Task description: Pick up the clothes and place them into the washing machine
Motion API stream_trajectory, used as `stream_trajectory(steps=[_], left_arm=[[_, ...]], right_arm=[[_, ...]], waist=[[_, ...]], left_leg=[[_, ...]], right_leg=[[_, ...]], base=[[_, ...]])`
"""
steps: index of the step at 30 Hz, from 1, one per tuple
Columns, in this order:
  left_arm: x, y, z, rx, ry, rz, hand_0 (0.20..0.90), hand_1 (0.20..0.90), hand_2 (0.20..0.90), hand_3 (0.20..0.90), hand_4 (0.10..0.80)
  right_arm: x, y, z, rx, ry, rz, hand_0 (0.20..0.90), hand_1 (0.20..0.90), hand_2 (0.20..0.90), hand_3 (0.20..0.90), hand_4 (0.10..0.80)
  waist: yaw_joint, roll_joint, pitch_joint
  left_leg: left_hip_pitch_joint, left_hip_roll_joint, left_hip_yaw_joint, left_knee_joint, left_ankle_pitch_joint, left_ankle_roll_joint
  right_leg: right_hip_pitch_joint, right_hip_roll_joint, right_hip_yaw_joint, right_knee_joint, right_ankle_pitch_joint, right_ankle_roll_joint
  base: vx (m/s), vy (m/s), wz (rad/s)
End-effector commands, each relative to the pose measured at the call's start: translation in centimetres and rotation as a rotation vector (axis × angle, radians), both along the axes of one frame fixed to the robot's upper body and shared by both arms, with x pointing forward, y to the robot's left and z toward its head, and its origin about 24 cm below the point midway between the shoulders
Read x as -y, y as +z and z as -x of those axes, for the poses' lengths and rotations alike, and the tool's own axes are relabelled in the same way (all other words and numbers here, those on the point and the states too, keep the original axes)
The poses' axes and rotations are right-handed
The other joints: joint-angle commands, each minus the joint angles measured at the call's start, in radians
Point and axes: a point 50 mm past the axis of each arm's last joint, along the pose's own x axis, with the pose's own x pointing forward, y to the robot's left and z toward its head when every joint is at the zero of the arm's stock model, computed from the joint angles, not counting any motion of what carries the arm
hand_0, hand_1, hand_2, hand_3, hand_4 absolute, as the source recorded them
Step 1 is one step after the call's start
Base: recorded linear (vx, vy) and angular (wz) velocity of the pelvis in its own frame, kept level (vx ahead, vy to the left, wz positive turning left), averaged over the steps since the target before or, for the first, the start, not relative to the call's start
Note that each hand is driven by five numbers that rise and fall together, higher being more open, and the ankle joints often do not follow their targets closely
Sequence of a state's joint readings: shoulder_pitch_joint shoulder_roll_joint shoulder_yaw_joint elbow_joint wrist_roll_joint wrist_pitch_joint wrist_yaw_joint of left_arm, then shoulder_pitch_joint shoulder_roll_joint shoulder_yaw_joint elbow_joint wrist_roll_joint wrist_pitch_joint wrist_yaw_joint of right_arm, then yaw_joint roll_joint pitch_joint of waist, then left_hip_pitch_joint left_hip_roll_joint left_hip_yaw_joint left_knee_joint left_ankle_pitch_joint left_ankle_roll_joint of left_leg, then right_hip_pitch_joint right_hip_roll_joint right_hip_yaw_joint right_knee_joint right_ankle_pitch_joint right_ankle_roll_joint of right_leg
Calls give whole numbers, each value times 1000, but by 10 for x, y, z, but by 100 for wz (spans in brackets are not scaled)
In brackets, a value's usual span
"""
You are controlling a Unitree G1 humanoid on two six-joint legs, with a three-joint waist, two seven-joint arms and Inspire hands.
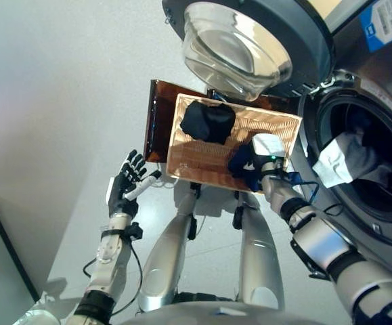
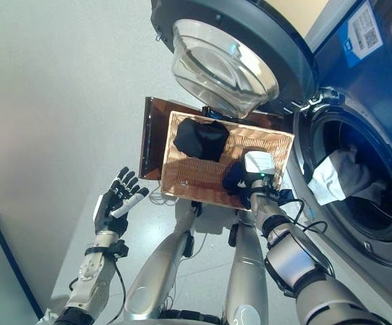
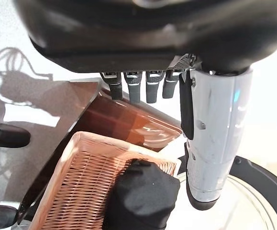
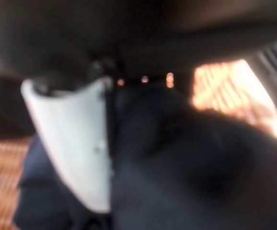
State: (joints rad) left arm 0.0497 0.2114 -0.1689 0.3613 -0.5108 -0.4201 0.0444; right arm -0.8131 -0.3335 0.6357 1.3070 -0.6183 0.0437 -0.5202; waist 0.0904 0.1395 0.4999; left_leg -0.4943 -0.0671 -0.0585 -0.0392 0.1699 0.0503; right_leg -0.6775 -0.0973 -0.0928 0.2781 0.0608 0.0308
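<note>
A wicker basket (image 1: 206, 162) rests on a brown stand (image 1: 156, 122) in front of the washing machine. A black garment (image 1: 208, 120) lies bundled at its far end. My right hand (image 1: 267, 147) is down in the basket's near right corner, closed on a dark blue garment (image 1: 240, 162). In the right wrist view that cloth (image 4: 186, 163) fills the space against the white-covered thumb (image 4: 76, 139). Left of the basket, my left hand (image 1: 122, 186) is open, fingers straight, holding nothing. Its wrist view looks at the black garment (image 3: 140, 196).
The washing machine's drum opening (image 1: 385, 196) is to the right, with a white garment (image 1: 341, 159) and darker cloth inside. Its round glass door (image 1: 236, 47) hangs open above the basket's far end. Pale floor lies to the left.
</note>
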Motion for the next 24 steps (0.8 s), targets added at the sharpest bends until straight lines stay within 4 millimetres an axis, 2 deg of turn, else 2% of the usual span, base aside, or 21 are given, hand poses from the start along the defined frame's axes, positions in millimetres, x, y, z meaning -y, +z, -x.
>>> stream_trajectory(steps=[1,4,5,7,8,9,14,15,16,17,18,19,21,23,24], left_arm=[[-21,19,5,104,50,-62,900,900,900,900,800],[-20,18,6,103,55,-56,900,900,900,900,800],[-20,16,7,97,64,-49,900,900,900,900,800],[-21,15,7,91,70,-47,900,900,900,900,800],[-21,13,8,85,80,-42,900,900,900,900,800],[-21,13,9,85,79,-42,900,900,900,900,800],[-21,5,12,56,101,-20,900,900,900,900,800],[-22,2,14,46,107,-9,900,900,900,900,800],[-22,2,14,46,106,-9,900,900,900,900,800],[-22,1,15,43,105,-2,900,900,900,900,800],[-21,0,15,45,102,20,900,900,900,900,800],[-21,0,15,45,101,20,900,900,900,900,800],[-20,-3,16,35,108,52,900,900,900,900,800],[-19,-4,16,35,111,79,900,900,900,900,800],[-19,-4,16,35,111,79,900,900,900,900,800]], right_arm=[[-8,10,-5,73,46,-15,200,200,200,200,300],[-2,8,-1,104,-1,-114,200,200,200,200,300],[2,4,3,138,-55,-256,200,200,200,200,300],[3,2,6,149,-73,-315,200,200,200,200,300],[3,0,11,186,-83,-459,200,200,200,200,300],[3,0,11,186,-83,-459,200,200,200,200,300],[10,-12,36,263,-167,-903,200,200,200,200,300],[19,-17,47,302,-217,-1068,200,200,200,200,300],[19,-17,47,302,-217,-1068,200,200,200,200,300],[25,-21,53,314,-251,-1151,200,200,200,200,300],[33,-26,62,352,-304,-1331,200,200,200,200,300],[34,-26,62,352,-304,-1331,200,200,200,200,300],[45,-40,76,399,-406,-1579,200,200,200,200,300],[50,-45,82,441,-450,-1706,200,200,200,200,300],[50,-45,82,441,-450,-1706,200,200,200,200,300]], waist=[[-9,17,-20],[-12,16,-32],[-14,14,-45],[-15,13,-51],[-19,8,-66],[-19,8,-66],[-36,-7,-98],[-42,-10,-106],[-42,-10,-106],[-44,-11,-109],[-50,-12,-116],[-49,-12,-116],[-57,-10,-124],[-62,-6,-129],[-62,-6,-129]], left_leg=[[-14,-27,-1,-48,-22,-61],[-3,-27,2,-48,-26,-59],[5,-26,4,-48,-28,-59],[12,-26,5,-48,-30,-58],[23,-24,7,-48,-36,-58],[23,-23,7,-48,-36,-58],[51,-22,11,-48,-49,-56],[63,-22,12,-48,-53,-55],[63,-22,12,-48,-53,-55],[68,-22,12,-48,-55,-55],[75,-22,11,-48,-59,-55],[75,-22,11,-48,-59,-55],[88,-24,12,-48,-65,-56],[96,-23,12,-48,-70,-56],[96,-23,12,-48,-70,-56]], right_leg=[[-51,25,-8,-18,11,10],[-45,24,-8,-13,9,10],[-37,23,-7,-15,8,12],[-32,23,-7,-16,9,12],[-21,21,-5,-19,7,15],[-21,21,-5,-19,7,15],[3,23,1,-16,-3,17],[14,23,4,-16,-7,17],[14,23,4,-16,-7,17],[21,22,4,-18,-9,18],[30,22,3,-19,-12,18],[30,22,3,-19,-13,18],[42,24,3,-23,-17,18],[48,24,6,-25,-20,17],[48,24,6,-25,-20,17]], base=[[0,0,0],[12,3,-1],[30,8,-3],[39,5,-2],[42,3,-2],[45,3,-4],[42,-9,-2],[42,-9,-3],[41,-10,-3],[38,-15,-3],[38,-15,-2],[37,-14,-2],[43,-8,-3],[23,-1,-2],[0,0,0]])
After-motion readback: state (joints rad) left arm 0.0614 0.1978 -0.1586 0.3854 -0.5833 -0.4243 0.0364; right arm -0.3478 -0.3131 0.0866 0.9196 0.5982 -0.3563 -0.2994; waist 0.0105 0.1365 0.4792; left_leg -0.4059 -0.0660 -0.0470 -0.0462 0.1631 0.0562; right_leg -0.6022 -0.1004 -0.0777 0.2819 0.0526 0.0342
